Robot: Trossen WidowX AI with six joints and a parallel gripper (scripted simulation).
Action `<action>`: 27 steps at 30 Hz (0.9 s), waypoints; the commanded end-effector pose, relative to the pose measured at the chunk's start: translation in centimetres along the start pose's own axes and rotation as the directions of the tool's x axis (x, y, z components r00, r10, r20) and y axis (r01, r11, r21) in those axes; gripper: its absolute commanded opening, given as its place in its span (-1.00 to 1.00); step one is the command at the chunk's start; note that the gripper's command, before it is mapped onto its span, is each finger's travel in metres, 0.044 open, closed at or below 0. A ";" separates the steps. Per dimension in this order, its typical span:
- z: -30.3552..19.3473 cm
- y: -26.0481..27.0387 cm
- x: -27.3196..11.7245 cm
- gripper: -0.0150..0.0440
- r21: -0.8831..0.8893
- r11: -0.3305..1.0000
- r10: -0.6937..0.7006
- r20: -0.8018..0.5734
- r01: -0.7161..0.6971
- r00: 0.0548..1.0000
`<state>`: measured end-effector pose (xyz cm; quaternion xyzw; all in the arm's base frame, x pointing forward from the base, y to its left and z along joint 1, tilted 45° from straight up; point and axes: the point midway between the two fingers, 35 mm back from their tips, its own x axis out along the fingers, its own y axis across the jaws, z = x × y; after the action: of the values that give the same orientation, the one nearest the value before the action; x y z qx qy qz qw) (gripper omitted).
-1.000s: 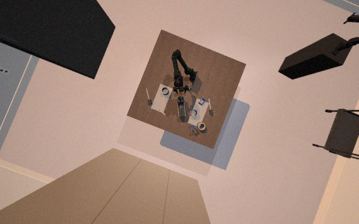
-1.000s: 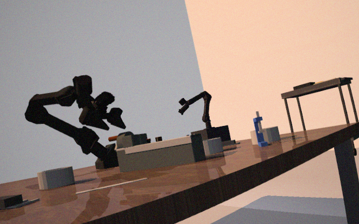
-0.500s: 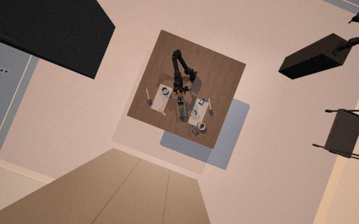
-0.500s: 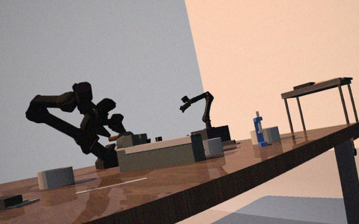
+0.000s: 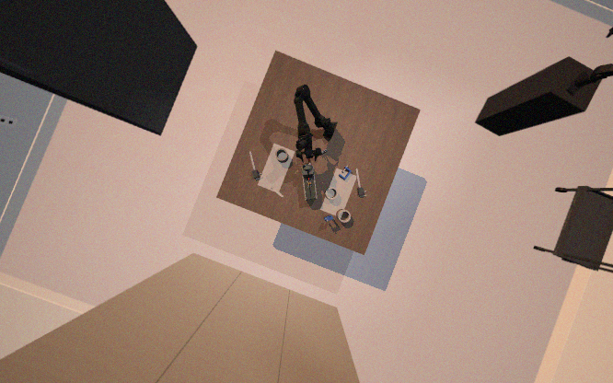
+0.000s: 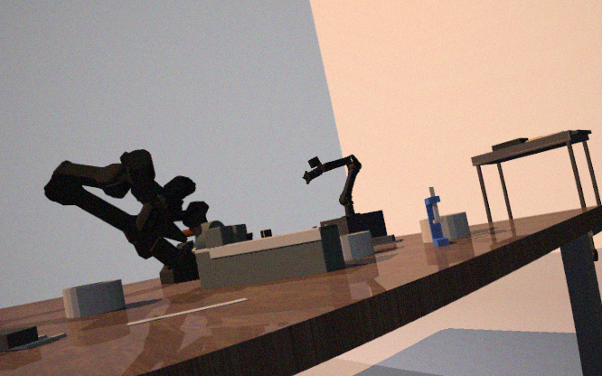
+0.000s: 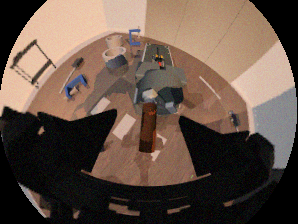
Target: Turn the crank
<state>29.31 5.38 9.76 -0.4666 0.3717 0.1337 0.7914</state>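
Probably stiff to turn, the crank's orange-brown handle (image 7: 148, 131) (image 6: 188, 231) lies at the machine's (image 7: 161, 79) (image 6: 262, 262) (image 5: 309, 187) six o'clock in the wrist view; its mid-length suits the jaws, released and empty.

An orange-brown handle (image 6: 188, 231) (image 7: 148, 128) is seen at the near end of the grey-green machine (image 5: 309, 185) (image 6: 264, 261) (image 7: 159, 75), ungripped.

The top view looks steeply down from high above the wooden table (image 5: 380, 137) (image 6: 434, 285), far back. The exterior view sits low and close, tilted, facing along the tabletop toward the walls. The wrist view peers between the gripper fingers; all three share the slide machine (image 5: 309, 188) (image 6: 266, 263) (image 7: 160, 80).
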 end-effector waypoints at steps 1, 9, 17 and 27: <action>-0.4 0.1 0.4 1.00 -0.005 1.000 0.002 0.003 -0.002 1.000; -0.6 0.1 0.5 0.56 -0.005 1.000 0.002 0.004 -0.002 1.000; -0.6 0.1 0.5 -0.16 -0.005 1.000 0.002 0.004 -0.002 1.000; -0.7 0.1 0.5 -0.49 -0.005 1.000 0.002 0.004 -0.002 1.000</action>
<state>29.29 4.83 9.14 -0.4672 0.3718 0.1349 0.7907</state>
